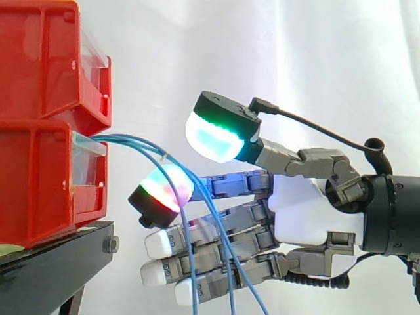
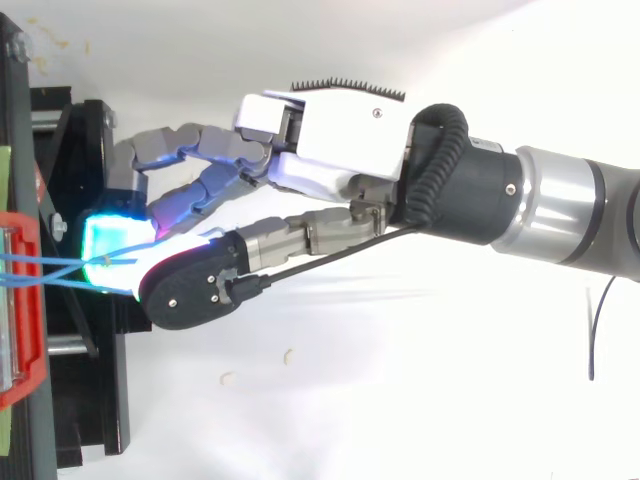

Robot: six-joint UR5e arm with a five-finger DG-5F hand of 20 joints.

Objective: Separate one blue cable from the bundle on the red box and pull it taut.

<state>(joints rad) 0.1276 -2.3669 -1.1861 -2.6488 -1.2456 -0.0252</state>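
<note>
Closest thing in the top view is the hand [image 2: 340,140], coming in from the right with the black back of its thumb [image 2: 195,285] facing up. It's open as far as I can see. In the side view the fingers [image 1: 216,246] are stretched almost straight toward the bins, and the thumb pad [image 1: 213,138], glowing green and cyan, sits up above them with a clear gap down to the top fingertip [image 1: 164,187], which glows red, green and white. Nothing's pinched between those two.

The blue cables [image 1: 125,138] come out of the front of the lower red bin [image 1: 33,190]. They arc over to the hand and hang down across the front of the fingers, so they're slack. One of them seems to ride right over that top fingertip, can't say for sure it's touching.

There's another red bin [image 1: 39,65] stacked on top, both on the black stand [image 1: 59,262], with the white curtain [image 1: 197,52] behind.
</note>
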